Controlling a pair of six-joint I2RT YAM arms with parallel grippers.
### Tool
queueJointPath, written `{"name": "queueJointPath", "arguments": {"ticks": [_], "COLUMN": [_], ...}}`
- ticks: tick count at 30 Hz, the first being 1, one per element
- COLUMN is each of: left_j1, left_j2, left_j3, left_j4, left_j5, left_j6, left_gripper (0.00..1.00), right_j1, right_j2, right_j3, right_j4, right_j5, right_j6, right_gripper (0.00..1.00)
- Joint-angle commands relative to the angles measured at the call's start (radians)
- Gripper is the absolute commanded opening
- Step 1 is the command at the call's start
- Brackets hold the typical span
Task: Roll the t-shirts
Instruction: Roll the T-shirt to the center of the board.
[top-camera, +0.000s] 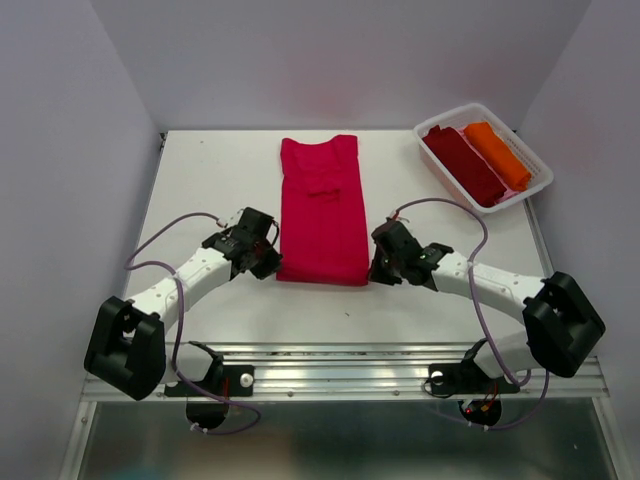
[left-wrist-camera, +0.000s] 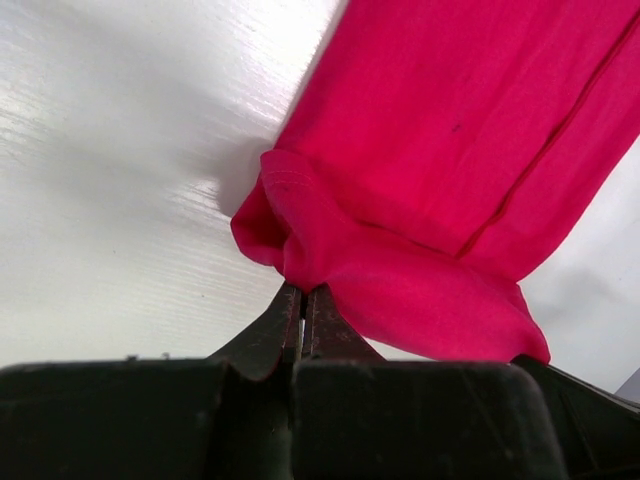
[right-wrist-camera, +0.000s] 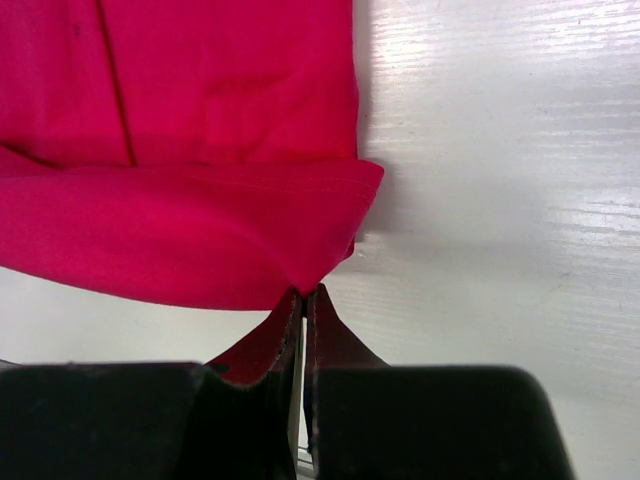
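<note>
A crimson-red t-shirt lies folded into a long strip in the middle of the white table, its near hem turned up. My left gripper is shut on the hem's near left corner; the jaws pinch the cloth at their tips. My right gripper is shut on the near right corner, jaws pressed together on the fold. A dark maroon t-shirt and an orange t-shirt lie rolled in the basket.
The white slatted basket stands at the table's far right corner. Grey walls close in on the left, back and right. A metal rail runs along the near edge between the arm bases.
</note>
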Motion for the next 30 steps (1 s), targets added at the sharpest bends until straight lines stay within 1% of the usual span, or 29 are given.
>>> {"name": "queueJointPath", "arguments": {"ticks": [1, 5, 13, 15, 19, 21, 23, 24, 25, 26, 27, 28, 29, 30], "left_j1": [0.030, 0.039, 0.048, 0.054, 0.061, 0.068, 0.073, 0.076, 0.076, 0.077, 0.079, 0.079, 0.079, 0.079], "left_j2": [0.008, 0.046, 0.122, 0.146, 0.201, 0.215, 0.230, 0.234, 0.232, 0.228, 0.223, 0.217, 0.203, 0.195], "left_j3": [0.032, 0.055, 0.113, 0.124, 0.153, 0.157, 0.159, 0.159, 0.157, 0.153, 0.151, 0.147, 0.145, 0.145], "left_j4": [0.015, 0.045, 0.081, 0.092, 0.108, 0.114, 0.129, 0.132, 0.135, 0.146, 0.154, 0.161, 0.172, 0.175], "left_j5": [-0.049, -0.054, -0.057, -0.057, -0.055, -0.061, -0.057, -0.058, -0.061, -0.063, -0.066, -0.064, -0.069, -0.075], "left_j6": [0.030, 0.044, 0.056, 0.061, 0.079, 0.084, 0.105, 0.109, 0.110, 0.118, 0.122, 0.129, 0.136, 0.139], "left_gripper": [0.00, 0.00, 0.00, 0.00, 0.00, 0.00, 0.07, 0.11, 0.16, 0.37, 0.51, 0.64, 0.66, 0.70], "right_j1": [-0.015, -0.026, -0.044, -0.044, -0.053, -0.053, -0.063, -0.063, -0.063, -0.063, -0.063, -0.063, -0.063, -0.063], "right_j2": [0.013, 0.034, 0.074, 0.083, 0.117, 0.128, 0.139, 0.142, 0.143, 0.148, 0.149, 0.146, 0.143, 0.139], "right_j3": [0.048, 0.068, 0.097, 0.102, 0.123, 0.134, 0.152, 0.159, 0.163, 0.175, 0.180, 0.183, 0.183, 0.185], "right_j4": [-0.003, 0.005, 0.028, 0.039, 0.056, 0.062, 0.068, 0.070, 0.073, 0.076, 0.076, 0.076, 0.082, 0.083], "right_j5": [0.048, 0.054, 0.059, 0.060, 0.063, 0.071, 0.083, 0.090, 0.094, 0.102, 0.106, 0.111, 0.123, 0.132], "right_j6": [-0.028, -0.040, -0.059, -0.062, -0.074, -0.079, -0.085, -0.086, -0.088, -0.092, -0.095, -0.098, -0.100, -0.102], "right_gripper": [0.01, 0.01, 0.06, 0.08, 0.10, 0.15, 0.19, 0.24, 0.29, 0.40, 0.45, 0.47, 0.52, 0.52]}}
